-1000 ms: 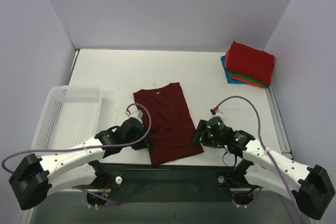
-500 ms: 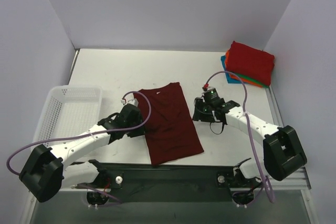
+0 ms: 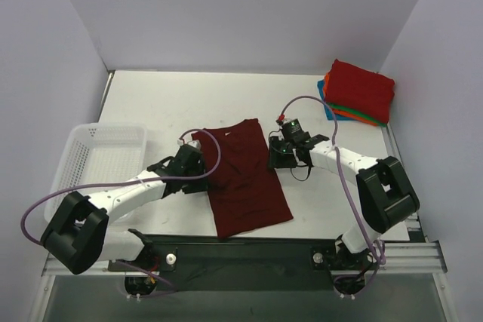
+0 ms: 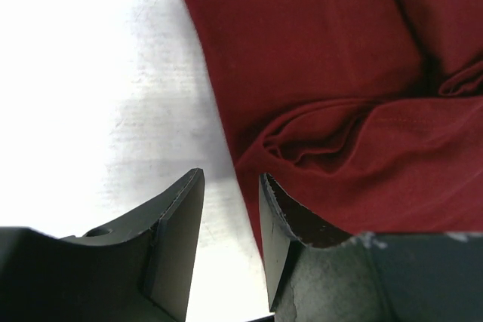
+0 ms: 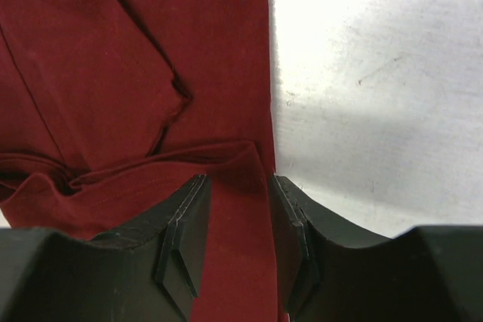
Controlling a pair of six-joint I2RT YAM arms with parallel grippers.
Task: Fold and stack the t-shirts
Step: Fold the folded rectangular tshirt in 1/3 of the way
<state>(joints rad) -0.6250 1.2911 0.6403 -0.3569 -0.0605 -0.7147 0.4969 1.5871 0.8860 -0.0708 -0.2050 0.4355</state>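
The dark maroon cotton t-shirt (image 3: 245, 179) lies flat on the white surface (image 3: 189, 103) as a long narrow strip, its sides apparently already turned in, collar end away from the arm bases. The left end effector (image 3: 204, 177) sits low at the shirt's left long edge. In its wrist view the fingers stand released with a clear gap, one over bare surface and the other over a bunched ridge of cloth, so the hem runs between them. The right end effector (image 3: 278, 157) mirrors this at the shirt's right long edge – fingers parted, nothing clamped, the straight hem passing through the gap. Both straddle the hems roughly level with each other, probably so that closing will catch both edges at once and the strip can be folded across its length without skewing. To the shirt's far right, well apart, waits the stack of folded shirts (image 3: 358, 92) – bright red above orange, green and blue. A white plastic mesh basket (image 3: 98, 167) stands to the shirt's left.
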